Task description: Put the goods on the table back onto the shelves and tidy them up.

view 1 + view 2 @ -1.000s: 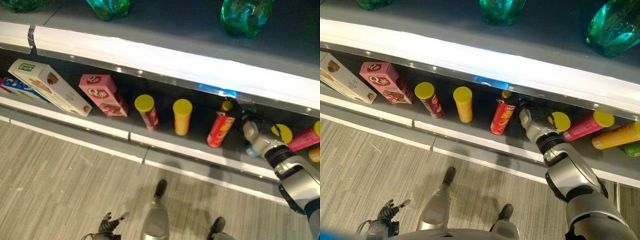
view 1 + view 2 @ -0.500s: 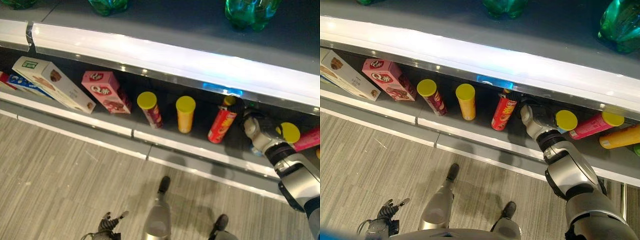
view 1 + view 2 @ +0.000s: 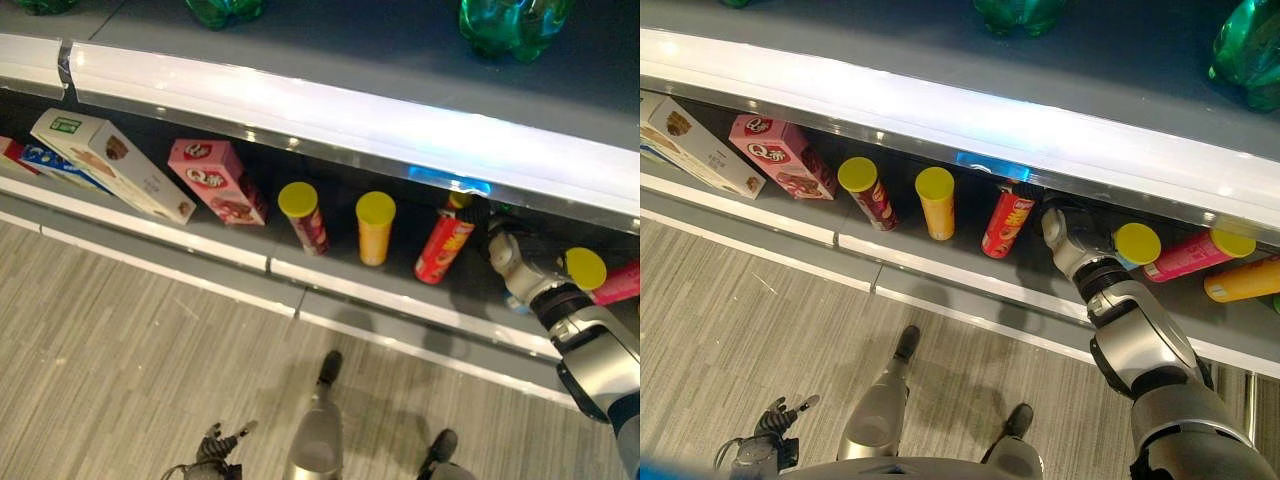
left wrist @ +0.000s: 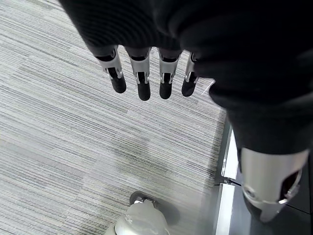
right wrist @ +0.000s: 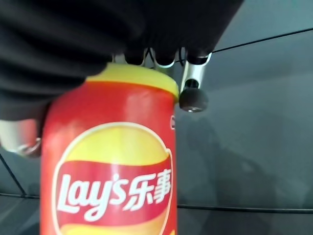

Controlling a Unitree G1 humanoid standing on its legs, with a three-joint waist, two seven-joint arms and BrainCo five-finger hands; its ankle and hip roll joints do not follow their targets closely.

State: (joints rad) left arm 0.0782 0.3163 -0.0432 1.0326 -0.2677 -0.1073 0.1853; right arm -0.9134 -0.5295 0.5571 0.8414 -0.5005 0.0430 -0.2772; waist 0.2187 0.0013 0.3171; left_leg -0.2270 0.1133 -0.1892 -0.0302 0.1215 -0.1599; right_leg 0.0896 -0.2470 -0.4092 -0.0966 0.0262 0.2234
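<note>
Red can (image 3: 442, 250) upright, top tilted rightward

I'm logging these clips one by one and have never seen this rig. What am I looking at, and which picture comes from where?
This is a two-legged humanoid robot restocking a store shelf. The two wide pictures come from its head camera, looking down. The two close ones come from cameras on its wrists. The lower shelf holds a white box, a pink box and yellow-lidded snack cans. Green bottles stand on the shelf above. The right hand reaches in to a tilted red can, its fingers at the can's top, but a firm grip is not clear. The left hand hangs open over the floor.
</note>
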